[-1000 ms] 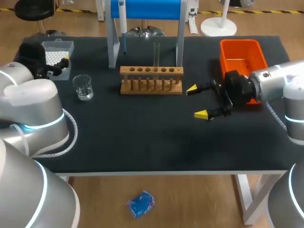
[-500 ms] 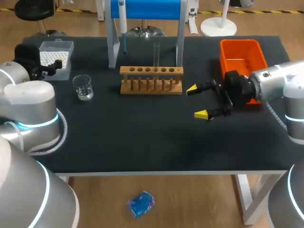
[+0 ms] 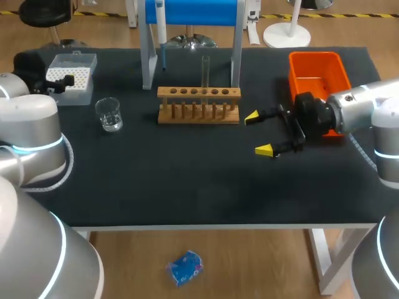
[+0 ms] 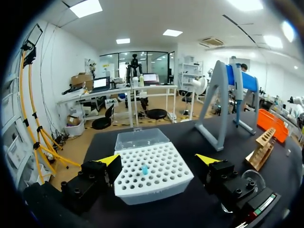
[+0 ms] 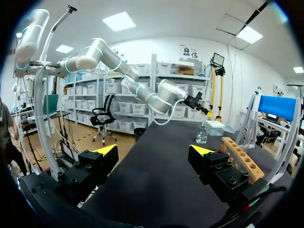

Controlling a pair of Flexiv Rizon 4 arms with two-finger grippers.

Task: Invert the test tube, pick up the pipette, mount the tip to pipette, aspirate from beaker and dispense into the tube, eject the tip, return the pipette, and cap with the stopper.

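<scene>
A glass test tube [image 3: 205, 70] stands upright in the wooden rack [image 3: 198, 104]. The pipette [image 3: 161, 30] hangs on the blue-topped stand [image 3: 191, 12] behind it. The white tip box [image 3: 73, 71] is at the far left, and the beaker [image 3: 110, 114] stands in front of it. My left gripper [image 4: 157, 159] is open, level with the tip box [image 4: 152, 172], whose near end lies between the fingers without touching them; one blue tip [image 4: 144, 169] sits in it. My right gripper [image 3: 262, 132] is open and empty, right of the rack and well above the table.
An orange bin [image 3: 318, 73] stands at the back right, just behind my right wrist. In the right wrist view the rack [image 5: 240, 159] is ahead beside the gripper [image 5: 153, 150], with the beaker [image 5: 202, 134] farther off.
My left arm has swung to the left and its gripper has drawn back along the tip box's left side. The right arm has not moved.
</scene>
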